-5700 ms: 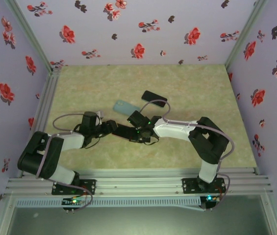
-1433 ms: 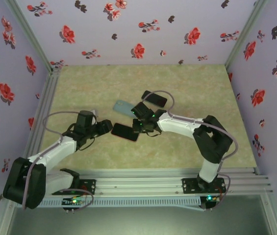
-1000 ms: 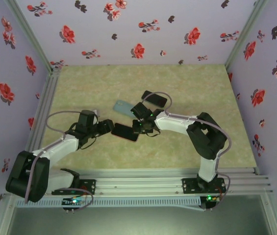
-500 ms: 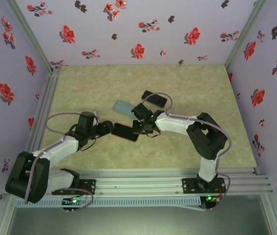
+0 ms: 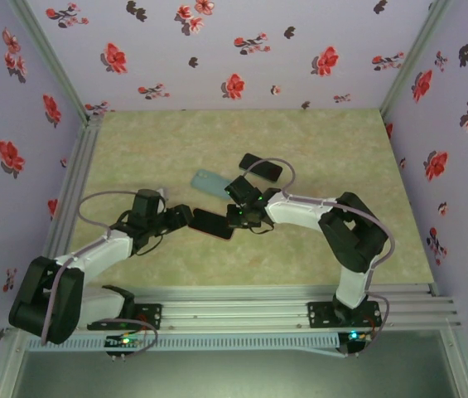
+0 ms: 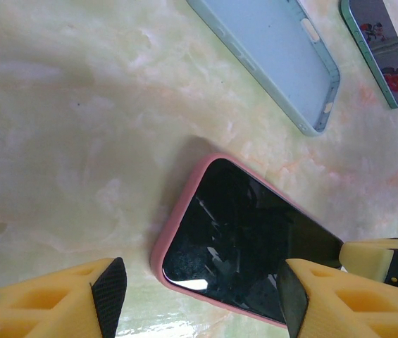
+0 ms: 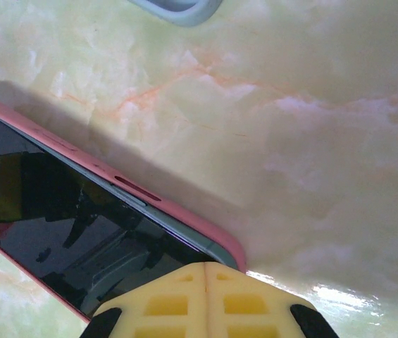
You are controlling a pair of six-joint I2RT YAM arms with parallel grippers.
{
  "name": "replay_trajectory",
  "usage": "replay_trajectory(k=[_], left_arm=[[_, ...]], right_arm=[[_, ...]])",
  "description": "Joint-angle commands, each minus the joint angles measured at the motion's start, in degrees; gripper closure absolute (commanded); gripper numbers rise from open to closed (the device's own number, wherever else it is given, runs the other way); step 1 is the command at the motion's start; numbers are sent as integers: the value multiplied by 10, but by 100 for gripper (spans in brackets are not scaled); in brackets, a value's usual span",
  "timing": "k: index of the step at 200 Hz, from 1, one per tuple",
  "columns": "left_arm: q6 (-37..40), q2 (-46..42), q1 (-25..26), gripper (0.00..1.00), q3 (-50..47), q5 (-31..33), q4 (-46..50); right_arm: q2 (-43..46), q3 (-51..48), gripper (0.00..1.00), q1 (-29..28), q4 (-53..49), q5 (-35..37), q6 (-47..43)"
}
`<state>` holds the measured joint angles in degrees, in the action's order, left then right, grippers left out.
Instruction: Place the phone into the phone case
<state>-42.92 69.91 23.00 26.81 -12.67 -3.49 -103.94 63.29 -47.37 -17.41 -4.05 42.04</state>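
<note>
phone case pink | phone black | spare case — mint | table — green marble

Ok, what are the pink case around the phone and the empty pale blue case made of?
Pink case: probably soft silicone or rubber, matte, with a rounded edge and no glare. Empty pale blue case: likely the same or matte plastic, judging by its dull moulded interior.

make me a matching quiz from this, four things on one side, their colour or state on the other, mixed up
Things:
1 phone
2 plain case
3 far phone
4 left gripper

Colour or state:
a pale blue, empty, inner side up
b jaws open
c black screen up, edged in pink
d dark with a red reflection

Pairs: 1-c, 2-a, 3-d, 4-b
</note>
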Motion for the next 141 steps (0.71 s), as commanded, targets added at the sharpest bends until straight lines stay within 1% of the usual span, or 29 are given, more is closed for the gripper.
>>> replay_trajectory(k=[1, 71, 141], left_arm=[[-2, 1, 5, 37, 1, -5, -17], [-1, 15, 7, 37, 7, -5, -21], [-1, 31, 7, 37, 5, -5, -31]], right_arm=[[10, -5, 100, 4, -6, 10, 6], [-7, -8, 100, 6, -15, 5, 3], [-62, -42, 100, 6, -1, -29, 29]])
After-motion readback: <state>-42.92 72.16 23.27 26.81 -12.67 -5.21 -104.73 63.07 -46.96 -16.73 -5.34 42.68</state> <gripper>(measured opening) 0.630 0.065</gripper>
